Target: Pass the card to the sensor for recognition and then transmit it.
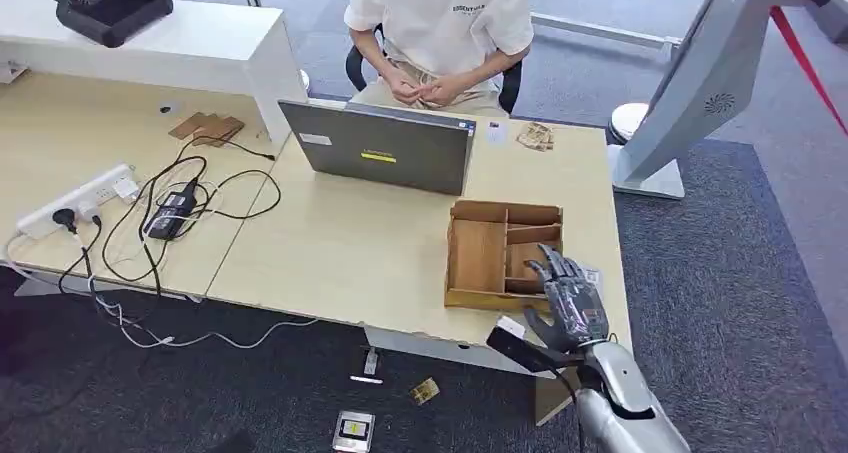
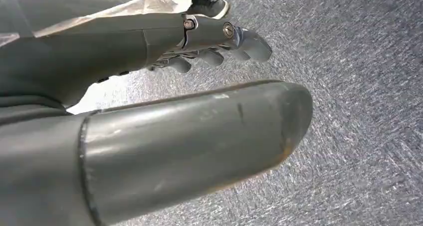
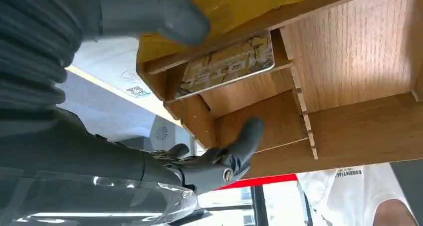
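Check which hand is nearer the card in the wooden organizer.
Right. The right hand hovers over the wooden organizer, fingers spread by the card, not touching it. The left hand hangs over carpet.

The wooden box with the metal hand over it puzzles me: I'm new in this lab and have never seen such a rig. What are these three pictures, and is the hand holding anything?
It is a humanoid robot with two silver arms. The head view looks down from high on its body at a desk. There its right hand reaches over a wooden box with compartments, near the desk's edge. A laptop, a power strip with cables and a seated person are there too.

The right wrist view comes from a camera behind that hand, so it looks turned. It shows a patterned card lying in one compartment; the fingers are spread near it and hold nothing yet.

The left wrist view shows the left hand hanging over grey carpet, empty.
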Controlling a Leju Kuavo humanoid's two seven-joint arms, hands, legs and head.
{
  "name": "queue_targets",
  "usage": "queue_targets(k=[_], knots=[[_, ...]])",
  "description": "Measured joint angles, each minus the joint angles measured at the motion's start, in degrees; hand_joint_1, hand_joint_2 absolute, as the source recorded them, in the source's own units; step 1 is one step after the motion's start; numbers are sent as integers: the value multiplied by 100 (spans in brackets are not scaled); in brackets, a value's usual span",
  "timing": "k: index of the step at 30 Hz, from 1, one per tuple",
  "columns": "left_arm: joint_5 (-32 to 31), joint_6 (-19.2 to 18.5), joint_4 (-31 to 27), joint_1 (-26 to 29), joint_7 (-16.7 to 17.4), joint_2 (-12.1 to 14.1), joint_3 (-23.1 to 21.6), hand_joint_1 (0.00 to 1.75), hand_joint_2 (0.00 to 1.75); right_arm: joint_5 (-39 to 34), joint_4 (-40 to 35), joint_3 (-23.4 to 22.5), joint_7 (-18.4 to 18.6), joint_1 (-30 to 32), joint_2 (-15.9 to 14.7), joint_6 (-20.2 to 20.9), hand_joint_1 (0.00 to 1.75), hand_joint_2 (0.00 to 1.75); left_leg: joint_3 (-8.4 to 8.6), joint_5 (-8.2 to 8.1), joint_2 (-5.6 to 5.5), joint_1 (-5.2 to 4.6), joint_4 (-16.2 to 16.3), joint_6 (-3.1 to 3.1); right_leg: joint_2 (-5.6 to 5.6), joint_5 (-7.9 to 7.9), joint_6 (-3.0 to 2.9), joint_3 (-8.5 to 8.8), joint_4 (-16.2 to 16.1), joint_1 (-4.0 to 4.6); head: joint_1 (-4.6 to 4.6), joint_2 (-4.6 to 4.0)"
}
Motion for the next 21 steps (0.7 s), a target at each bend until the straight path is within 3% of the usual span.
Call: queue_targets(k=[21], knots=[[-39,-28,0,-79,20,-2,0,0,0,-177,284,-11,-79,-111,87,-168,175,175,2,0,0,0,0,0,0,0,0,2,0,0,0,0]])
